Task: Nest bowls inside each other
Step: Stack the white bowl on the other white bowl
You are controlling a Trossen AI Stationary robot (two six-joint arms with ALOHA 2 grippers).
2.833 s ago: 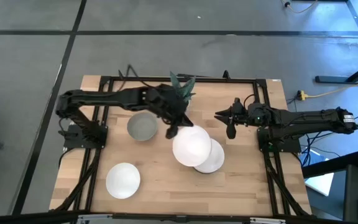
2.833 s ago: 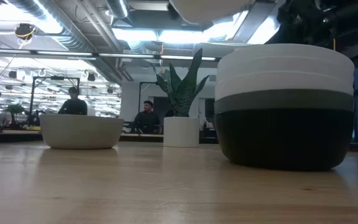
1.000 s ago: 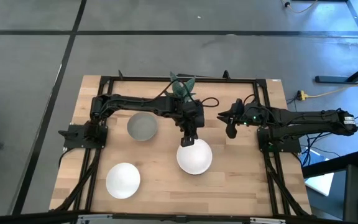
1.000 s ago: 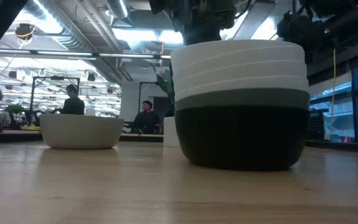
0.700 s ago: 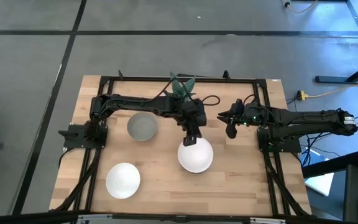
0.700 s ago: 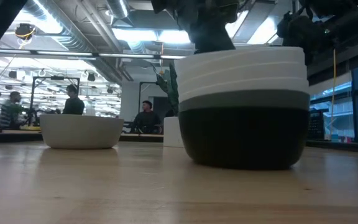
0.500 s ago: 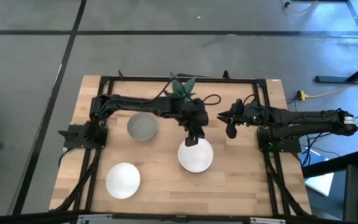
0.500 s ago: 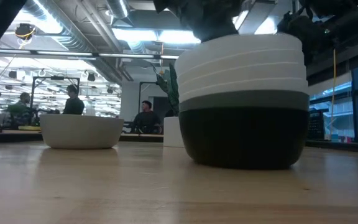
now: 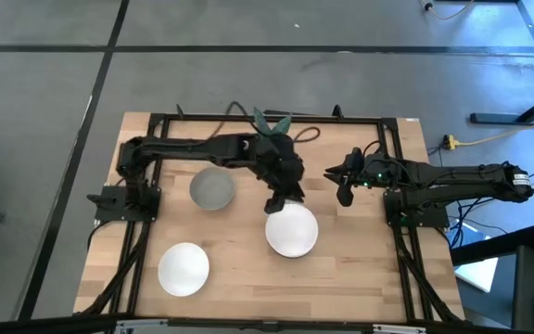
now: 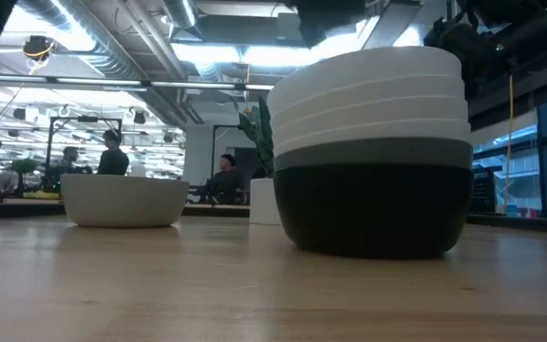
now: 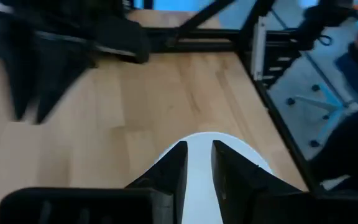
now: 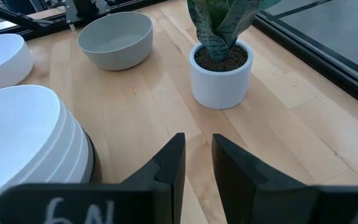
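Note:
A stack of nested bowls [image 9: 292,232] stands at the table's middle, black at the bottom, grey above it and white ones on top [image 10: 368,161]. Its uppermost white bowl [image 10: 364,71] sits tilted in the one below. A grey bowl [image 9: 212,188] and a white bowl [image 9: 184,268] rest alone on their bases to the left. My left gripper [image 9: 274,202] hovers above the stack's far-left rim with a narrow gap between its fingers [image 11: 199,162] and holds nothing. My right gripper [image 9: 344,193] waits right of the stack, narrowly open and empty [image 12: 197,155].
A small white pot with a green plant [image 9: 272,130] stands at the far middle, just behind my left arm; it also shows in the right wrist view [image 12: 221,71]. A black frame [image 9: 392,176] runs along the table's edges. Bare wood [image 9: 360,278] lies near the front right.
My left gripper has come off the top white bowl's far-left rim, risen, and drawn a little toward the far left. The top bowl, level in the stack a second ago, now sits tilted. The stack has shifted slightly toward the right.

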